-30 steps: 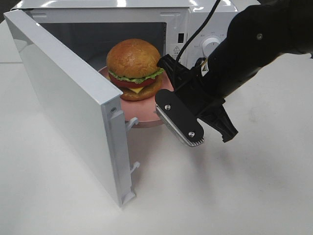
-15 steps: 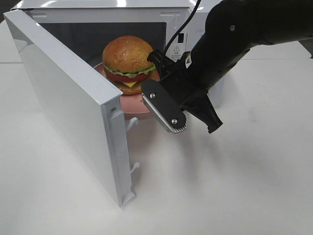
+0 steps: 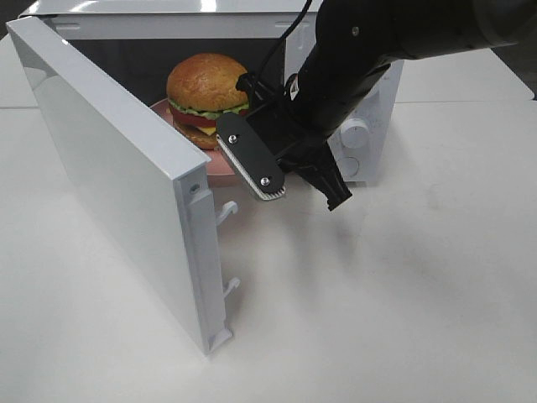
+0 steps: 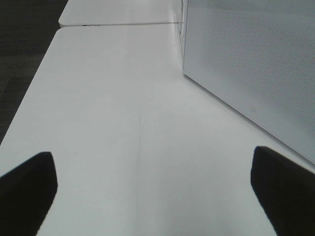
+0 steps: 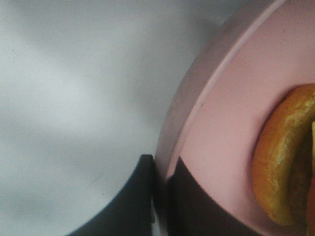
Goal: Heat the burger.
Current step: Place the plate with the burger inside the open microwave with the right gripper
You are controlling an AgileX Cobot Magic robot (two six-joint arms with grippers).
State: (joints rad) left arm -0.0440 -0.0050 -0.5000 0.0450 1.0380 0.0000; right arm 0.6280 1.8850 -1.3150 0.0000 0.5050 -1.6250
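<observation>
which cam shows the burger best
Exterior high: the whole burger shows on its pink plate at the open microwave's mouth. The right wrist view catches only the burger's edge; the left wrist view shows none of it.

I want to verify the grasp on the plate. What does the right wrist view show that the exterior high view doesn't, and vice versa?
Only the right wrist view: the right gripper shut on the rim of the pink plate, seen close up. Only the exterior high view: the white microwave, its open door, a control knob, and the whole burger at the microwave's opening. Both: the plate and the burger's golden-brown bun.
</observation>
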